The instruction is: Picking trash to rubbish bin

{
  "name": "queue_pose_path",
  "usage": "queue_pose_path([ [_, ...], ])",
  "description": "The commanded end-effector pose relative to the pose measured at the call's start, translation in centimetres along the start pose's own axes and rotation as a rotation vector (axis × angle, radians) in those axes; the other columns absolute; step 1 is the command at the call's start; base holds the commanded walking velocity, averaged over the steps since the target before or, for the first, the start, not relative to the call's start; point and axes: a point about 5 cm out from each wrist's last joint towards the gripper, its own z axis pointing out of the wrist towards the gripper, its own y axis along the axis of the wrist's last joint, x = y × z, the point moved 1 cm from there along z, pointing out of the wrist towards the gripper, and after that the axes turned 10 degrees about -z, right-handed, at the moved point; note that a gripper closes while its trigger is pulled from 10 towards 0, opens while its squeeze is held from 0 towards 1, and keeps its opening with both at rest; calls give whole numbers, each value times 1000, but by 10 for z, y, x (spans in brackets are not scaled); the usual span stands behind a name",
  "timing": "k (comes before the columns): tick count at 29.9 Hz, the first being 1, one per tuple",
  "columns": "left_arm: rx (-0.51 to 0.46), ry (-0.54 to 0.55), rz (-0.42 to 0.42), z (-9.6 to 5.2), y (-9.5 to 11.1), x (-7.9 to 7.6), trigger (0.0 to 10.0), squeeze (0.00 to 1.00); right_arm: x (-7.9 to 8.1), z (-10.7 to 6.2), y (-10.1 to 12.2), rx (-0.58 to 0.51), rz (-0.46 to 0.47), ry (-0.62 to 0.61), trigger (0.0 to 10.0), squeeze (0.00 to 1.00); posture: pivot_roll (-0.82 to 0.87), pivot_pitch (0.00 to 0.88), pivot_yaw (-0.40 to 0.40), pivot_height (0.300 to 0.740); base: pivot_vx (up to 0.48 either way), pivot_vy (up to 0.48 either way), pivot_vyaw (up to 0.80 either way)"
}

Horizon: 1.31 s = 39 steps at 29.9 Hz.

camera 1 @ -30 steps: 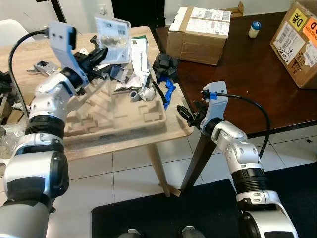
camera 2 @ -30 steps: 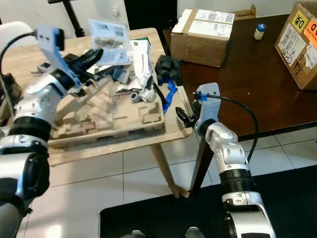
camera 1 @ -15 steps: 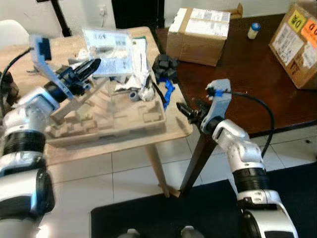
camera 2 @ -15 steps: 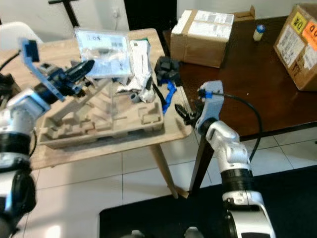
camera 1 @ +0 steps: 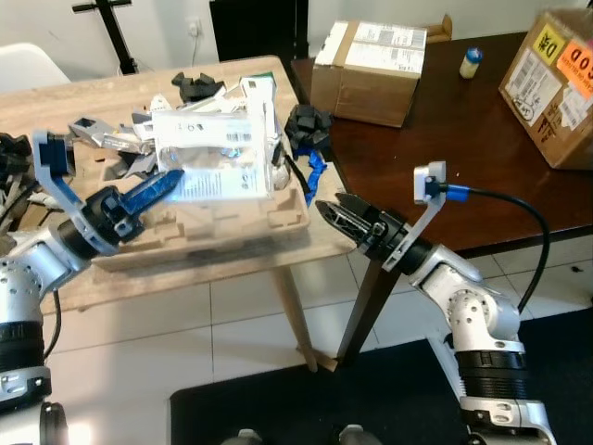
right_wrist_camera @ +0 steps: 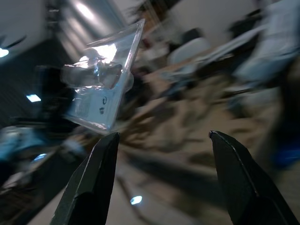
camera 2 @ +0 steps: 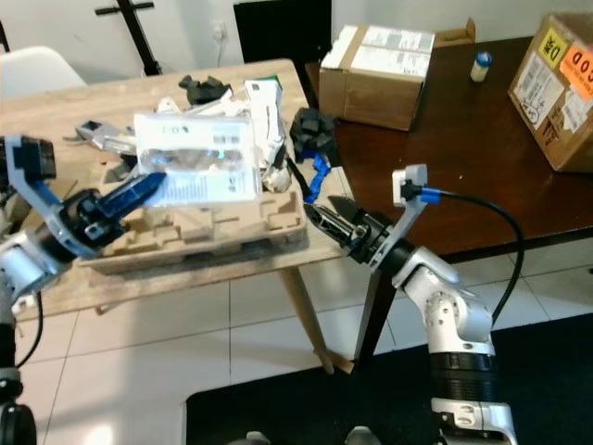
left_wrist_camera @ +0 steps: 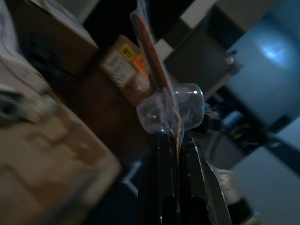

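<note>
Left gripper (camera 1: pixel 167 183) jaws clamped on edge of clear plastic blister pack with white label card (camera 1: pixel 215 168), held lifted over moulded cardboard pulp tray (camera 1: pixel 248 225) on light wooden table (camera 1: pixel 111 82). Right gripper (camera 1: pixel 335 212) jaws spread open, empty, at table's near corner beside dark brown table (camera 1: pixel 435 120).

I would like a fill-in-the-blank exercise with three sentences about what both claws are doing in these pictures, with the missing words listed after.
1. The left claw is shut on a clear plastic blister pack, holding it ____ the moulded brown cardboard tray.
2. The right claw is ____, holding nothing, beside the corner of the light wooden table.
3. The two taped cardboard boxes stand on the ____ brown table.

Missing words: above; open; dark
</note>
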Motion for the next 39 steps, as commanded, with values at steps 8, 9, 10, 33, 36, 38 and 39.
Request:
queue_pose_path([
  [8, 84, -85, -251, -16, -48, -8, 0, 0, 23, -12, -16, 47, 127, 168, 10000, 0, -30, 129, 78, 740, 0, 0, 0],
  [9, 84, -85, -251, -16, -48, -8, 0, 0, 23, -12, -16, 47, 127, 168, 10000, 0, -30, 129, 78, 740, 0, 0, 0],
  [10, 104, -75, -268, -18, -52, -9, 0, 0, 25, -14, -18, 55, 137, 179, 10000, 0, -30, 129, 78, 740, 0, 0, 0],
  [33, 529, 243, -390, -63, -129, -9, 0, 0, 38, -47, -56, 335, 158, 234, 10000, 0, -27, 134, 81, 740, 0, 0, 0],
  [36, 715, 351, -353, -82, -147, -4, 0, 0, 36, -53, -69, 430, 129, 220, 10000, 0, -26, 132, 80, 740, 0, 0, 0],
  [38, 883, 440, -308, -101, -165, 1, 0, 0, 35, -58, -81, 506, 108, 210, 10000, 0, -23, 130, 79, 740, 0, 0, 0],
  [39, 883, 440, -308, -101, -165, 1, 0, 0, 35, -58, -81, 506, 108, 210, 10000, 0, -23, 130, 79, 740, 0, 0, 0],
])
